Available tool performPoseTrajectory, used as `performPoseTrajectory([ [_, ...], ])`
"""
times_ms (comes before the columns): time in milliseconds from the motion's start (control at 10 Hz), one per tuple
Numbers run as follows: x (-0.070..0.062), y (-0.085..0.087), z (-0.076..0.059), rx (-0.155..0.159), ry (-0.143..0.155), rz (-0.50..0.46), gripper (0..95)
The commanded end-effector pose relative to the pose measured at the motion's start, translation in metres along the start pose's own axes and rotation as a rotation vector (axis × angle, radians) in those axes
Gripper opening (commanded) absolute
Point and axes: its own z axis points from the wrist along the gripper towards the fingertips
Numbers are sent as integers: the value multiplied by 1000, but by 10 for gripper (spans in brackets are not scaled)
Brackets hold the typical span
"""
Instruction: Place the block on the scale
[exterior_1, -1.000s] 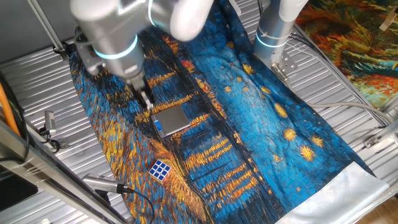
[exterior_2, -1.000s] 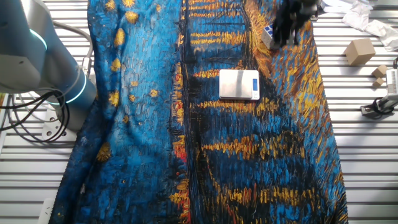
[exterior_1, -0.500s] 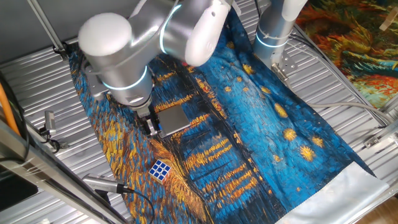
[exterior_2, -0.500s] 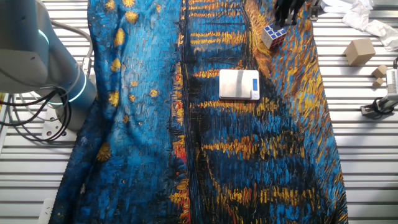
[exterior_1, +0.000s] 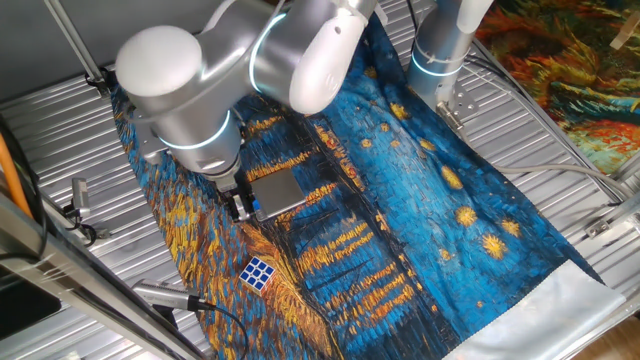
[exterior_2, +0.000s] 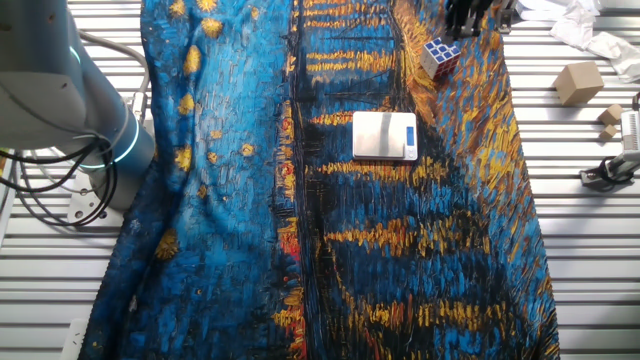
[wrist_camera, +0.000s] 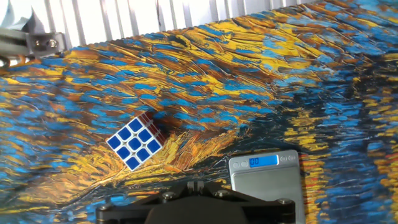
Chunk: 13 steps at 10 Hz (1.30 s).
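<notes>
On the cloth (exterior_1: 420, 200), the block (exterior_1: 259, 272) and scale (exterior_1: 277, 192) stayed put.

One puzzle cube (exterior_1: 259, 272) lies on the cloth, near the hand (exterior_1: 241, 205) but apart from it. One pocket scale (exterior_1: 276, 192) sits just beside the hand. One painted cloth (exterior_1: 420, 200) covers the table (exterior_1: 60, 130). Well apart from the hand, off the cloth's edge, stand one larger wooden block (exterior_2: 577, 82) and two small wooden blocks (exterior_2: 610, 116). There is one hand.
</notes>
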Motion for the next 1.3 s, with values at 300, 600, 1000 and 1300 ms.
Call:
performPoseTrajectory([
  [300, -1, 1, 0, -14, 24, -279, 0],
  [600, -1, 4, 0, -13, 22, -246, 0],
  [1000, -7, 58, 3, -5, 26, -151, 0],
  [1300, -8, 78, 18, -11, 18, -114, 0],
])
